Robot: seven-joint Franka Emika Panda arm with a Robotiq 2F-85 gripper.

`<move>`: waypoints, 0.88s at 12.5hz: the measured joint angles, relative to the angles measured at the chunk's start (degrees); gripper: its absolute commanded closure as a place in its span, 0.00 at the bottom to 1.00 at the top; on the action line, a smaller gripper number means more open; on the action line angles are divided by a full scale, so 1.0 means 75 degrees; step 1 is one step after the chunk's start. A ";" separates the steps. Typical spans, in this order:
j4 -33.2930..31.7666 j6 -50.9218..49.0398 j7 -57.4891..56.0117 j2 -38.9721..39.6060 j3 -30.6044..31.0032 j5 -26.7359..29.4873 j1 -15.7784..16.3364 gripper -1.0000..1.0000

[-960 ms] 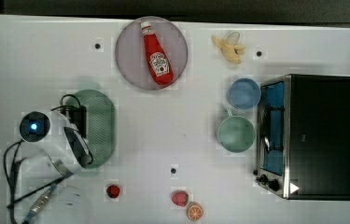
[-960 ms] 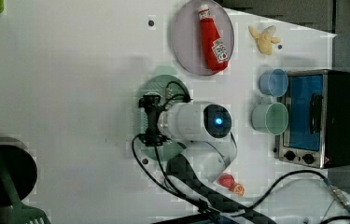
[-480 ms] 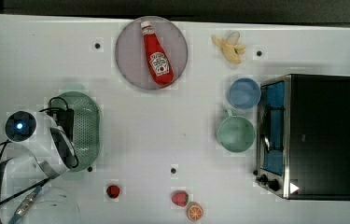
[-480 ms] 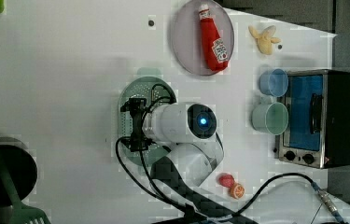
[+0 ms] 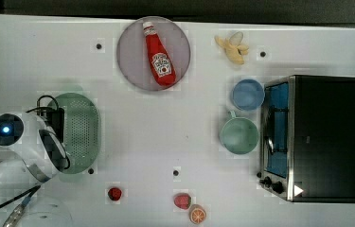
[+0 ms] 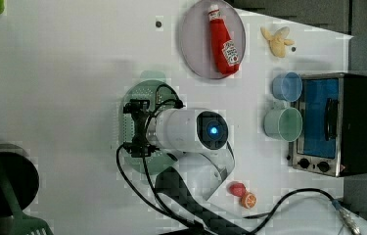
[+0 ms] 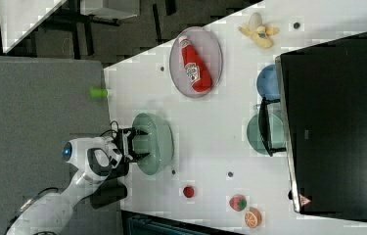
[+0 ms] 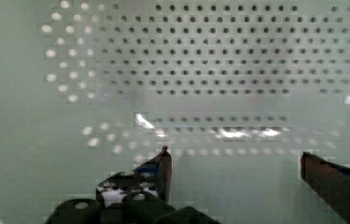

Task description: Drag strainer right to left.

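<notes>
The strainer (image 5: 76, 132) has slid well toward the top view's left over the past second, carried along with the arm, and now rests well short of that edge of the counter (image 5: 175, 127), far from the green mug (image 5: 239, 136) and blue cup (image 5: 248, 94) beside the toaster oven (image 5: 317, 137). By that showing, the drag looks under way, with plenty of counter left on that side.

The gripper (image 8: 235, 161) sits down inside the bowl, its jaws spread wide and clamping nothing; the perforated floor of the strainer lies directly beneath and ahead of it, and the bowl's wall rises around it. In the right view the gripper (image 7: 134, 144) reaches into the strainer (image 7: 154, 143) over the rim nearest the arm. Whether a finger presses that wall cannot be told.
</notes>
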 measured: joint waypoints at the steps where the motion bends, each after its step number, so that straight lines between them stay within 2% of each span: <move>1: 0.0052 -0.0530 -0.0022 -0.0123 -0.0011 0.0140 0.0030 0.00; 3: 0.0000 -0.1585 -0.0112 -0.0645 -0.0145 0.0012 0.0086 0.00; 5: -0.0209 -0.3245 -0.0753 -0.1664 -0.0311 -0.0091 0.0060 0.00; 7: -0.0261 -0.4282 -0.1567 -0.2779 -0.0557 0.0020 0.0034 0.00; 9: -0.0142 -0.5205 -0.2551 -0.4094 -0.1209 -0.0077 0.0134 0.00; 11: 0.0194 -0.5935 -0.3663 -0.5432 -0.2016 -0.0123 0.0063 0.00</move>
